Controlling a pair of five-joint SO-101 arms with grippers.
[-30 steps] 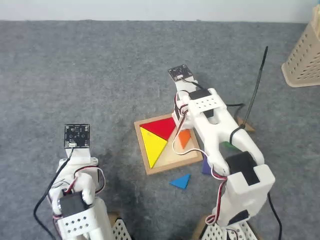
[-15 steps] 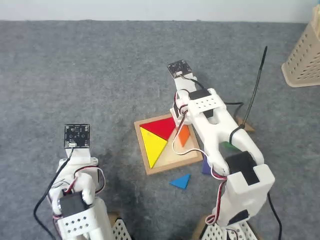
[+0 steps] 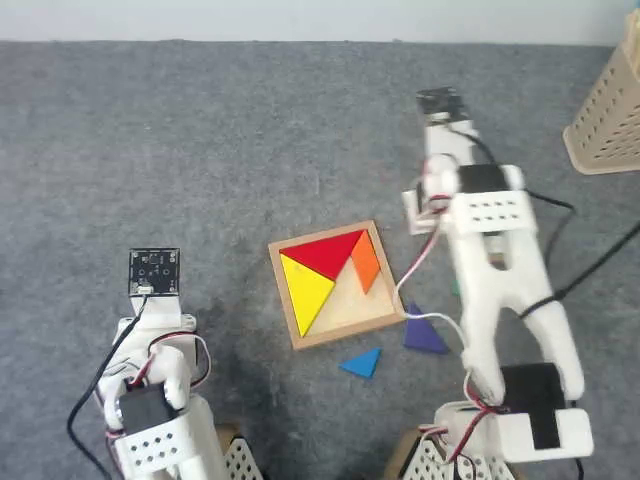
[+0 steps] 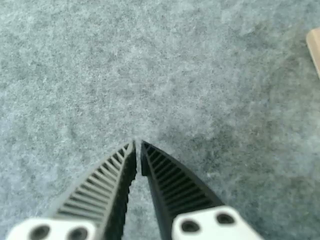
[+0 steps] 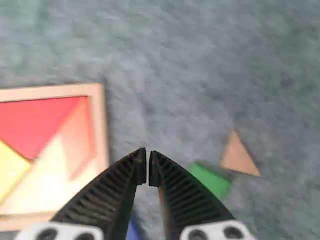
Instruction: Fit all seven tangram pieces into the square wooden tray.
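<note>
The square wooden tray (image 3: 285, 325) lies mid-table holding a red triangle (image 3: 325, 253), a yellow triangle (image 3: 305, 288) and an orange parallelogram (image 3: 366, 262). Outside it, near the front, lie a blue triangle (image 3: 362, 362) and a purple triangle (image 3: 425, 335). My right gripper (image 5: 148, 152) is shut on nothing, over carpet just right of the tray rim (image 5: 100, 125), with a green piece (image 5: 212, 181) and a tan triangle (image 5: 237, 155) beyond it. My left gripper (image 4: 138, 145) is shut and empty above bare carpet, well left of the tray corner (image 4: 315, 47).
A cream slotted basket (image 3: 610, 100) stands at the far right edge. The right arm (image 3: 495, 270) stretches over the carpet right of the tray and hides part of it. The left arm (image 3: 150, 390) is folded at the front left.
The right arm has swung right, away from the tray. The orange parallelogram it hovered over now lies in the tray against the red triangle. The left arm has not moved.
</note>
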